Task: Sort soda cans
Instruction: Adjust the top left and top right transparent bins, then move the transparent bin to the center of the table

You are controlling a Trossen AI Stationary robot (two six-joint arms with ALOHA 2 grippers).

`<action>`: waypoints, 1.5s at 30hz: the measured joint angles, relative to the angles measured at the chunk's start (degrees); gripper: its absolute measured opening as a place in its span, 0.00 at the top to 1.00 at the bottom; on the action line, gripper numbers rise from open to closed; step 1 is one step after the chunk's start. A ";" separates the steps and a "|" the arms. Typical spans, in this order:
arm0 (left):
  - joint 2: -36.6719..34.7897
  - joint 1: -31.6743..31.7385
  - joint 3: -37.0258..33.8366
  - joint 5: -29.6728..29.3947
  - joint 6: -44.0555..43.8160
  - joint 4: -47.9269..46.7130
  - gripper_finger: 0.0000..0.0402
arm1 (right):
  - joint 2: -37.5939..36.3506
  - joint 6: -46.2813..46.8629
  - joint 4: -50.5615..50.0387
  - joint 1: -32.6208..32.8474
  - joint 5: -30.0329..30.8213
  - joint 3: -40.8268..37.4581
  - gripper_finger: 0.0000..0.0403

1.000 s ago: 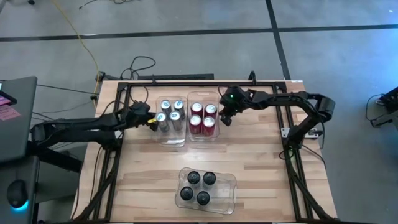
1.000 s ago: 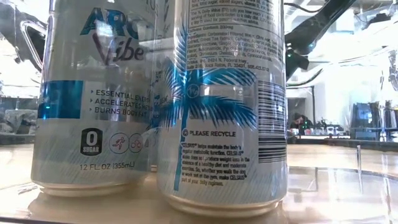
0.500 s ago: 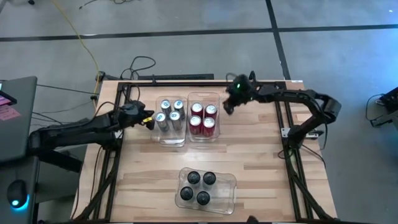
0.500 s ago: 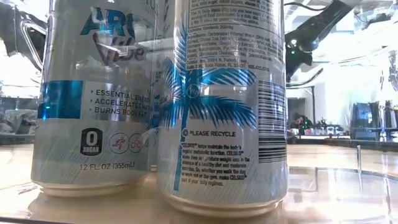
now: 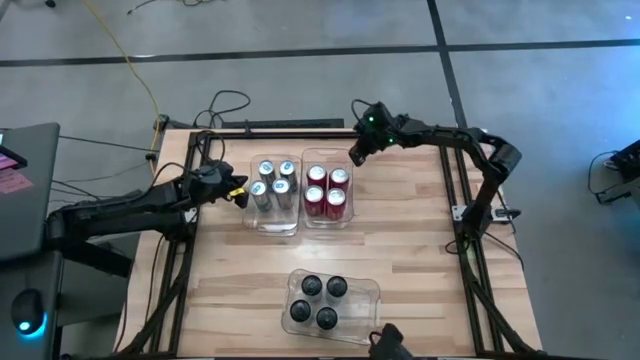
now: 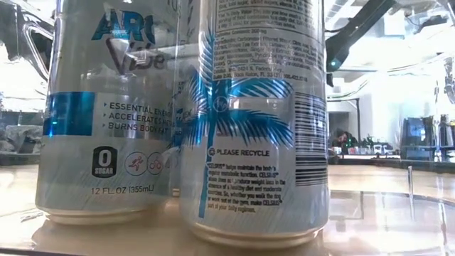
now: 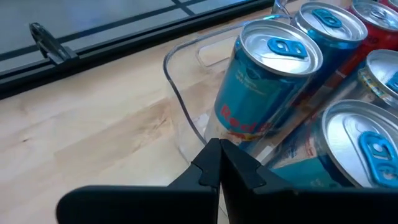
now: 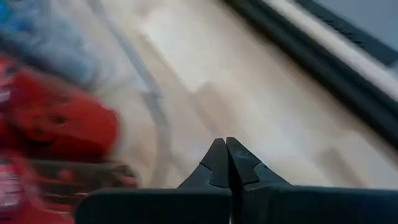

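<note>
We see the left gripper [image 5: 240, 193] shut & empty just beside the silver-blue cans [image 5: 272, 182] in their bin [image 5: 277, 224], right gripper [image 5: 356, 158] shut & empty near red cans [image 5: 326, 190], black cans [image 5: 318, 301] in the front bin [image 5: 368, 296].

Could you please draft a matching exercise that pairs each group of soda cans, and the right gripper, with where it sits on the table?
Column 1:
1. silver-blue metal cans
2. red metal cans
3. dark grey metal cans
4. right gripper

Column 2:
A. clear bin at the near edge
B. left of the two side-by-side bins
C. beside the red cans' bin, shut
D. right of those two bins

Pairs: 1-B, 2-D, 3-A, 4-C
</note>
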 joint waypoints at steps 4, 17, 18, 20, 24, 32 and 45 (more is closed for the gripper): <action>0.02 -0.14 0.00 0.42 0.02 -0.36 1.00 | 1.16 -1.36 0.01 1.35 -2.82 0.59 1.00; 0.02 -0.18 0.00 0.53 0.04 -0.92 1.00 | 1.28 -4.41 -2.83 3.53 -2.98 0.61 1.00; 0.02 -0.18 0.00 0.53 0.03 -0.92 1.00 | 1.28 -4.53 -2.87 3.71 -2.98 0.61 1.00; 0.02 -0.16 0.00 0.53 0.04 -0.93 1.00 | 1.28 -4.70 -2.87 4.09 -3.00 0.61 1.00; 0.02 -0.16 0.00 0.55 0.04 -0.92 1.00 | 1.28 -4.91 -2.95 4.58 -3.14 0.61 1.00; 0.02 -0.16 0.00 0.57 0.09 -0.83 1.00 | 0.79 -4.16 -5.80 4.58 -3.42 0.58 1.00; -7.85 -5.02 4.04 5.35 4.31 -4.42 1.00 | -17.88 -0.31 -24.17 5.57 -1.27 0.59 0.84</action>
